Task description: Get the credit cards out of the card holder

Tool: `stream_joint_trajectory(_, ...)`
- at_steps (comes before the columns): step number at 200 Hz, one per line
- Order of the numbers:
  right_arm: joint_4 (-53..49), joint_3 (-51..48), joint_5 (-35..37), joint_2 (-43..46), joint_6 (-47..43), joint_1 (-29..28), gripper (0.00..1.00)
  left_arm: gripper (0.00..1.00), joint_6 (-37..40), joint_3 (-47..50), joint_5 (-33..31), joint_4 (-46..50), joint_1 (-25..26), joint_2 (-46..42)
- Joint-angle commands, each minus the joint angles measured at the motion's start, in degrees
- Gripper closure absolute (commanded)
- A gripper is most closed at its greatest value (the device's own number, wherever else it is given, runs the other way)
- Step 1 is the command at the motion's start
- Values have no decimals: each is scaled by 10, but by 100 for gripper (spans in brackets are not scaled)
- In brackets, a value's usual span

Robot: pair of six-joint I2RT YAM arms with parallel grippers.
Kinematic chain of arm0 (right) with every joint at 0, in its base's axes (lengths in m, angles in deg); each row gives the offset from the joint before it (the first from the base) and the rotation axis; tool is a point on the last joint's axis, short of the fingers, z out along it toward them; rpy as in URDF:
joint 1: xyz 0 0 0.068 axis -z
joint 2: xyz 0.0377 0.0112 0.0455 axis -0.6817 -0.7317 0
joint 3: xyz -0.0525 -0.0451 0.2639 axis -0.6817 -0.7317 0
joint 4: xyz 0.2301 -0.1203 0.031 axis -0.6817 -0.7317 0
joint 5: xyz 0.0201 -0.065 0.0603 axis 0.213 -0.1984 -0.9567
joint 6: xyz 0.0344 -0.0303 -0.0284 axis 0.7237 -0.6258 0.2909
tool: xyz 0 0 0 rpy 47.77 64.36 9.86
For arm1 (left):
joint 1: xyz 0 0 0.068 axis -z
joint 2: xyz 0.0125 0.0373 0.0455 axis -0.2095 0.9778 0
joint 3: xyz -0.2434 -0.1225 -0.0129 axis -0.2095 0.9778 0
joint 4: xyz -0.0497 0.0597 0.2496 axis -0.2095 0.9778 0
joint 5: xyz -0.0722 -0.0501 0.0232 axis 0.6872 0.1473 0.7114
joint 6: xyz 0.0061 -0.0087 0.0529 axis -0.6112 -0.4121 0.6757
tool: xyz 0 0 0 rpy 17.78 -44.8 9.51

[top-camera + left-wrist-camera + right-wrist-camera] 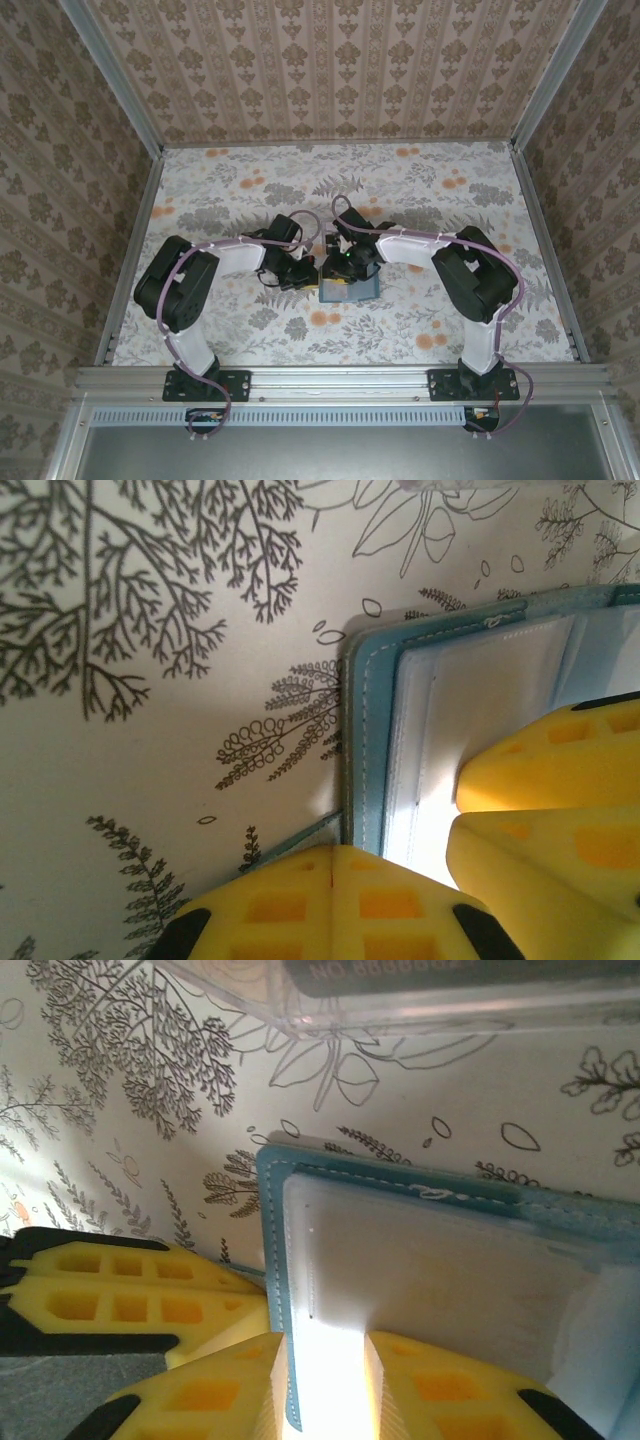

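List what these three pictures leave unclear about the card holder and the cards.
- Top external: the card holder is partly covered by the right arm; its contents are too small to tell.
- Left wrist: glare whitens the sleeves; contents unreadable.
- Right wrist: the clear box and the dark card in it are cut off by the top edge.

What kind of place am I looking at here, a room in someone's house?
Probably not a home: it looks like a small test booth. Wallpapered panels in metal framing box in a floral-covered table, and two robot arms are bolted to its near rail.
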Motion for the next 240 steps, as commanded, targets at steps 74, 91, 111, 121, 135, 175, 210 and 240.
stream_joint_trajectory(74,-183,59,147,-1,-53,-21,62,97,-7,22,-21,14,0,13)
stream_joint_trajectory(91,-208,72,171,1,-62,-28,58,97,-7,22,-22,14,1,12)
stream_joint_trajectory(111,-236,90,200,0,-72,-37,55,97,-8,25,-22,13,1,9)
stream_joint_trajectory(121,-249,98,213,-2,-75,-41,54,97,-8,25,-23,13,1,9)
stream_joint_trajectory(135,-264,108,228,-2,-78,-46,54,97,-7,26,-22,14,0,7)
stream_joint_trajectory(175,-295,122,256,4,-85,-52,52,97,-8,26,-24,14,2,7)
stream_joint_trajectory(210,-314,125,274,10,-91,-52,52,97,-8,27,-25,15,1,5)
stream_joint_trajectory(240,-323,124,281,17,-95,-52,58,97,-8,25,-25,18,1,6)
